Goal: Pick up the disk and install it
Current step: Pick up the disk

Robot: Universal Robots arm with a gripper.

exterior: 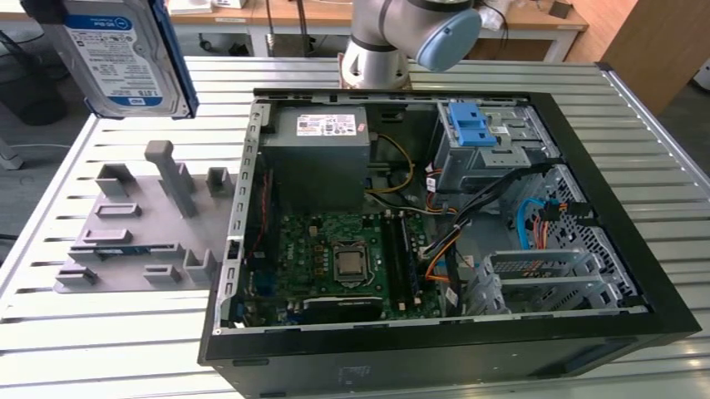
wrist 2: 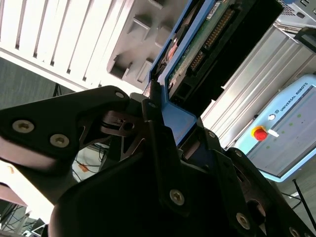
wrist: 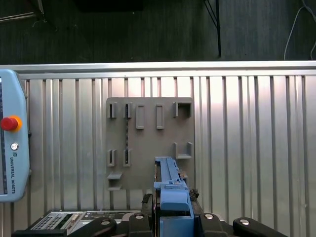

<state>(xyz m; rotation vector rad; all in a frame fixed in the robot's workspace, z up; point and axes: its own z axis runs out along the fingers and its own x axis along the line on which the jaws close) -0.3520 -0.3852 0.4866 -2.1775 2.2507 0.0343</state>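
Clamping the disk (exterior: 122,62) by its blue bracket, the fingers (wrist 2: 160,148) are pressing shut on it; disk is sticking out beyond them, hanging over the grey rack (wrist: 148,138).

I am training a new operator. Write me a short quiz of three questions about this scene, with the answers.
1. True or false: the flat silver rectangular disk with a blue plastic bracket lies inside the open black metal computer case.
2. What does the black gripper hold? A: the disk. B: an orange cable. C: nothing.
3. In the exterior view, on which side of the computer case does the grey plastic fixture plate lie?

Key: 1 false, it is held up in the air; 2 A; 3 the exterior view's left.
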